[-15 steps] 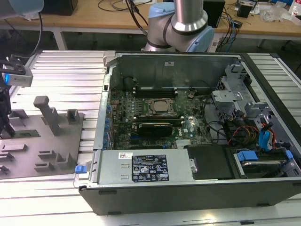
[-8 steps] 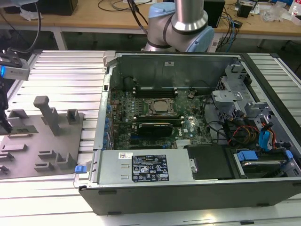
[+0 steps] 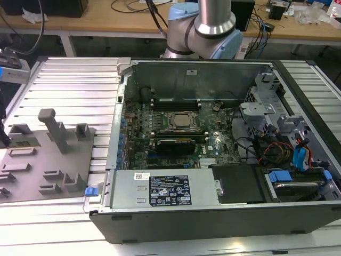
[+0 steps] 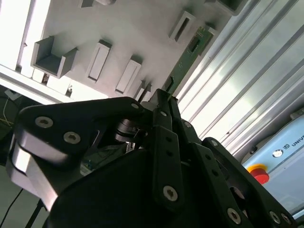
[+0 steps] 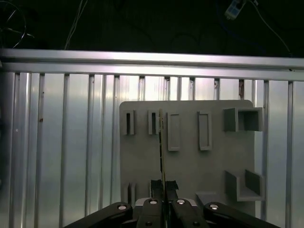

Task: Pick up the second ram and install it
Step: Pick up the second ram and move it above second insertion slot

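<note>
The pick-up step is judged to be in hand. In the first wrist view the second ram (image 5: 161, 147) is seen edge-on over the grey tray (image 5: 190, 161), which lies on the ribbed metal table (image 5: 71, 142). Its near end is clamped between the closed jaws of the gripper (image 5: 164, 186). It has been raised clear of the tray's holders. A straight, untwisted lift is judged to have been called for, so that the thin board would not be bent against them.
</note>
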{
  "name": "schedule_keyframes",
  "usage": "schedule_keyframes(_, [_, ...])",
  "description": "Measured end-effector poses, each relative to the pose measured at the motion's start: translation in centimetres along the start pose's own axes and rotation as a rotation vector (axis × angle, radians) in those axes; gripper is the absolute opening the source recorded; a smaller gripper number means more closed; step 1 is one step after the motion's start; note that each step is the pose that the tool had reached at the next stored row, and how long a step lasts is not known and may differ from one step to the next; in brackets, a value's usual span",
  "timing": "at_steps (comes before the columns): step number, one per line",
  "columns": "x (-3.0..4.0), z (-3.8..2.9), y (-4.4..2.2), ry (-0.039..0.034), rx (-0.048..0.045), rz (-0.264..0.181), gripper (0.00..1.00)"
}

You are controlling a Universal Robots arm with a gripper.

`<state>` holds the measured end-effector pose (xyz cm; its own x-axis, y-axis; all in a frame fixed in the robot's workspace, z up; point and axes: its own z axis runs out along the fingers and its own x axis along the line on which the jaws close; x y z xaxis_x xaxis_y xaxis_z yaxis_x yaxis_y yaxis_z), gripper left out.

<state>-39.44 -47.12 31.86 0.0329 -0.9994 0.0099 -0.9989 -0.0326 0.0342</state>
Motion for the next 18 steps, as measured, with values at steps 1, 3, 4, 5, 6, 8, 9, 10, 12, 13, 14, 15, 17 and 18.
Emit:
schedule_keyframes(1, [-0.01,-0.1,0.0,0.0001,0.0001,0.0,0.13])
schedule_keyframes(3, [-0.07,-0.55,0.02,0.0004,0.0,0.0,0.13])
schedule_keyframes(4, [-0.08,-0.67,0.02,0.0005,0.0001,0.0,0.13])
schedule_keyframes(5, [-0.1,-0.97,0.03,0.0005,0.0,0.0,0.13])
schedule_keyframes(6, [-0.12,-1.18,0.03,0.0007,0.0,0.0,0.13])
schedule_keyframes(8, [-0.14,-1.47,0.04,0.0006,0.0,0.0,0.13])
schedule_keyframes(9, [-0.16,-1.72,0.05,0.0007,0.0,0.0,0.13])
schedule_keyframes(10, [-0.18,-1.84,0.06,0.0006,0.0001,0.0,0.13])
schedule_keyframes(12, [-0.21,-2.15,0.06,0.0006,0.0001,0.0,0.13])
schedule_keyframes(13, [-0.23,-2.34,0.07,0.0007,0.0,0.0,0.13])
schedule_keyframes(14, [-0.26,-2.56,0.08,0.0007,0.0,0.0,0.13])
schedule_keyframes(15, [-0.29,-2.74,0.08,0.0008,0.0,0.0,0.13])
schedule_keyframes(17, [-0.35,-3.19,0.09,0.0009,0.0,0.0,0.13])
schedule_keyframes(18, [-0.36,-3.3,0.09,0.0008,0.0,0.0,0.13])
